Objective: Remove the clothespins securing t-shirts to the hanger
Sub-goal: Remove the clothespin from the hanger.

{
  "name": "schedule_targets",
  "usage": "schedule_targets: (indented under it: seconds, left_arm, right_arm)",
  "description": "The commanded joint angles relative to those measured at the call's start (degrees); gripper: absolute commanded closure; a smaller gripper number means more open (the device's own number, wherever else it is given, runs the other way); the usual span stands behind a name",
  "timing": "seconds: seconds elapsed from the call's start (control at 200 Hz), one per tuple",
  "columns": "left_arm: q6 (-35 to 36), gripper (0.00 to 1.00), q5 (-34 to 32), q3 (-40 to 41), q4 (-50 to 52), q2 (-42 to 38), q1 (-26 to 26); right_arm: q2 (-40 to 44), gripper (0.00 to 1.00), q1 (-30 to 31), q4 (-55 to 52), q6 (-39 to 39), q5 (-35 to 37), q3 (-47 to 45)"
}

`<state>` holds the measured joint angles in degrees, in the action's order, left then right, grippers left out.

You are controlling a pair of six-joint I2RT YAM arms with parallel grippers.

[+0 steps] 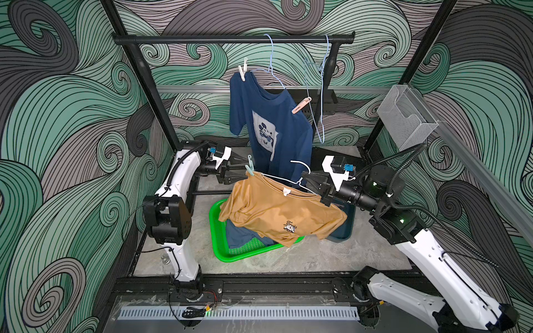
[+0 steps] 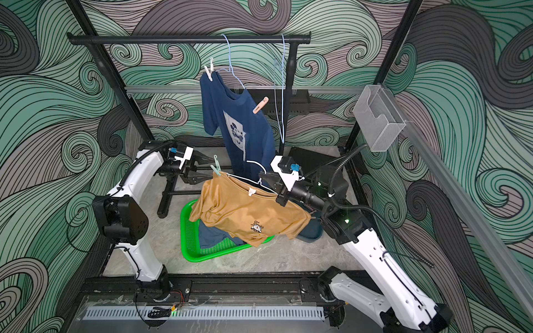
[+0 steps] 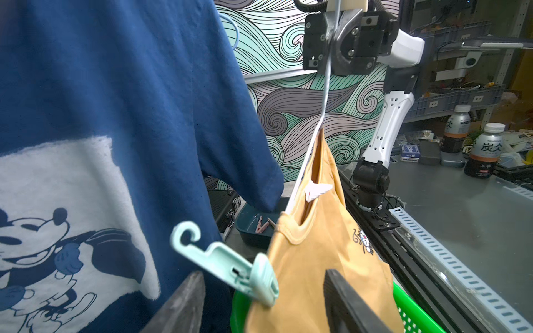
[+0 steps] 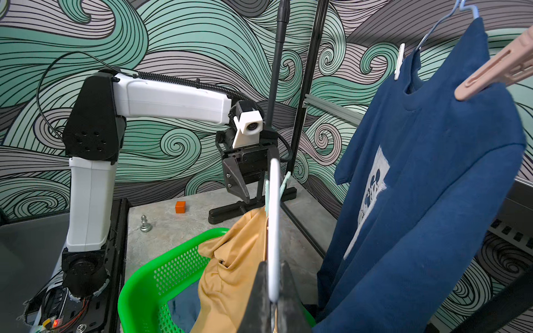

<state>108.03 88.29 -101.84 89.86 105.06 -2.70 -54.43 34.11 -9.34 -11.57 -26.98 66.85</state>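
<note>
Swirled walls — navy tee crowds open left fingers near mint clothespin; right fingers clamp white hanger.

Three t-shirts; five clothespins; three hangers

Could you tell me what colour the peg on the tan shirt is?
The peg is mint; left wrist view.

both top views overhead; wrist views close, opposed, sharing tan t-shirt
</note>
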Motion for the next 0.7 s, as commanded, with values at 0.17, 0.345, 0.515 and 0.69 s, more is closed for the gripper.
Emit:
schedule_targets:
  seconds: [0.17,0.345,0.515,0.69]
  left_arm:
    - [2.3,0.42,8.2,-0.9,12.9,-0.8,0.3]
    - [-0.1,0.5,8.2,-1.3,12.7,-0.7,0.2]
    - [0.0,0.47,8.2,-1.4,12.8,-0.7,0.1]
    - [-0.1,0.45,8.2,-1.9,12.8,-0.9,0.1]
  right_arm:
    - [-1.0,1.0,-0.3,5.3,0.6,-1.6,1.9]
    - [-1.6,1.0,-0.3,5.6,0.9,-2.2,2.3]
    - [-1.9,1.0,-0.3,5.8,1.1,-2.8,2.1]
    - [-1.9,1.0,-0.3,6.1,1.2,-3.2,1.3]
